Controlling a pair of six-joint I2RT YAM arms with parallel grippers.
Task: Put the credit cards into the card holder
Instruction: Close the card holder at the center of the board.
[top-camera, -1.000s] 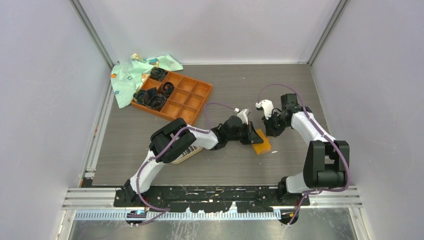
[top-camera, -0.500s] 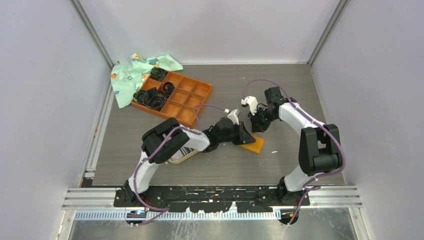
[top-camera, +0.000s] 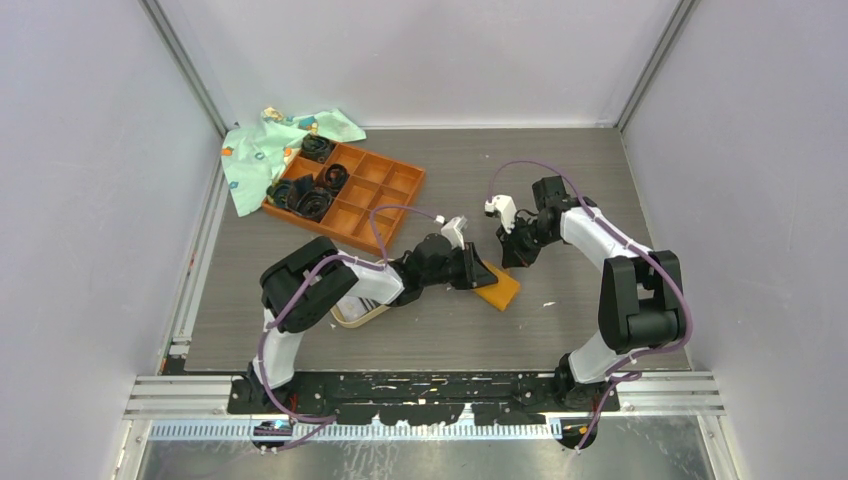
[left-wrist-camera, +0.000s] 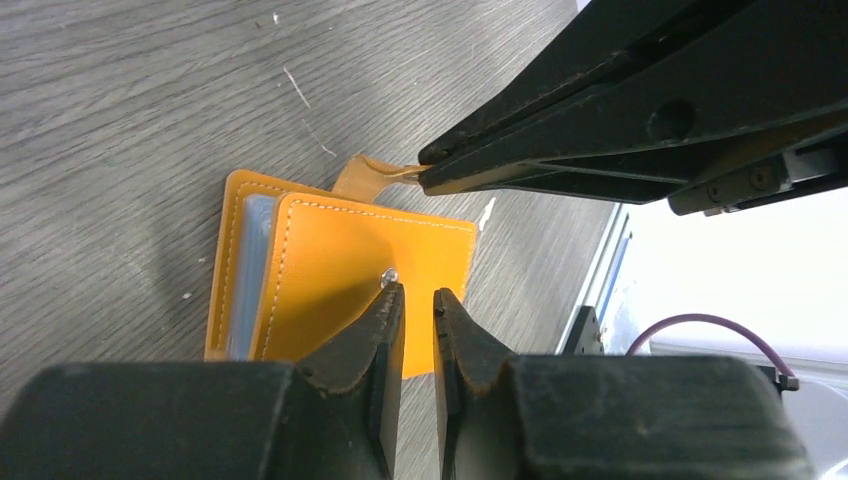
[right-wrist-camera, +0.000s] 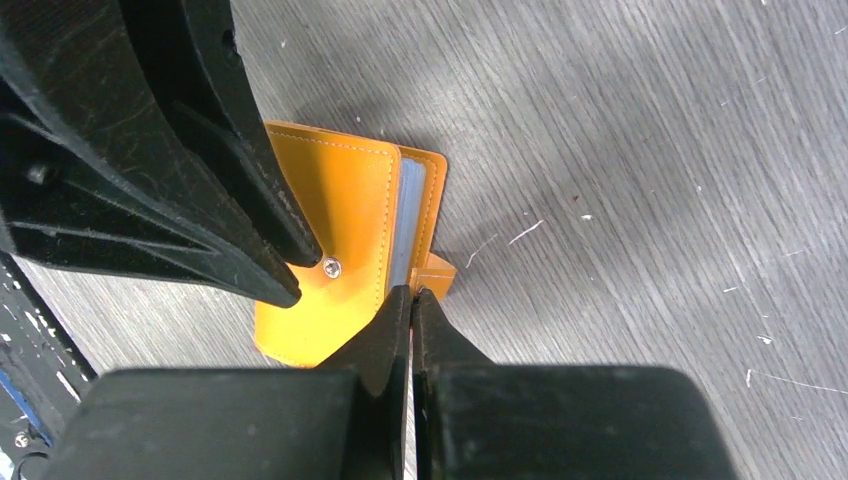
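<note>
The card holder (top-camera: 497, 291) lies folded on the table (top-camera: 519, 183), just right of centre. The right gripper (right-wrist-camera: 411, 293) is pinched together on its strap (left-wrist-camera: 365, 172) (at the far edge). The left gripper (left-wrist-camera: 412, 295) has its 2 tips slightly apart beside the snap stud (left-wrist-camera: 390, 275), perhaps touching the cover, gripping nothing.

On worktop (top-camera: 570, 190), centre: card holder (top-camera: 497, 289). Left of it: dish (top-camera: 362, 315), partly under left arm (top-camera: 300, 290). Rear left: compartment tray (top-camera: 385, 195); cloth (top-camera: 258, 152) behind it, back-left corner.
</note>
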